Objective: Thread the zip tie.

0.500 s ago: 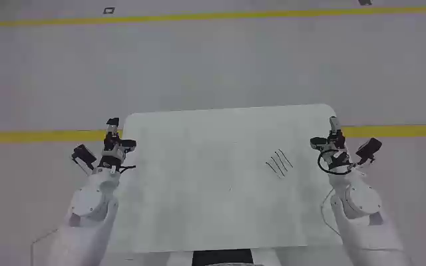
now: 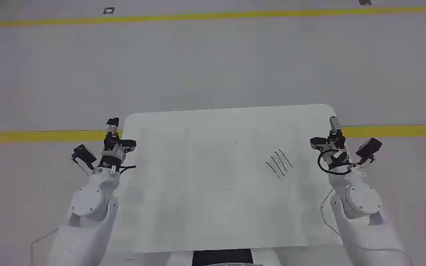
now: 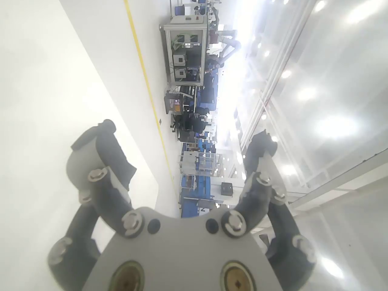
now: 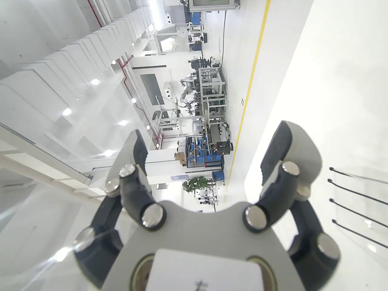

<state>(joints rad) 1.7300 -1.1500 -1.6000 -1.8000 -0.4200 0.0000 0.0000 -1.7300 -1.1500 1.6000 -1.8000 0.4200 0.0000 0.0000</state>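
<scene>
left gripper (image 3: 183, 131) and right gripper (image 4: 210, 130) gape wide, seemingly level.

No legible text or signs

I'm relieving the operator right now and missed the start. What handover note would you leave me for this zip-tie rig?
Left gripper: open, empty, beside the table at its left edge.
Right gripper: open, empty, at the right edge.
Zip ties: four black ones lying side by side on the table, nearer the right gripper, none held.
Done: nothing yet.
Left: pick one tie up and thread its tail through its head.
</scene>
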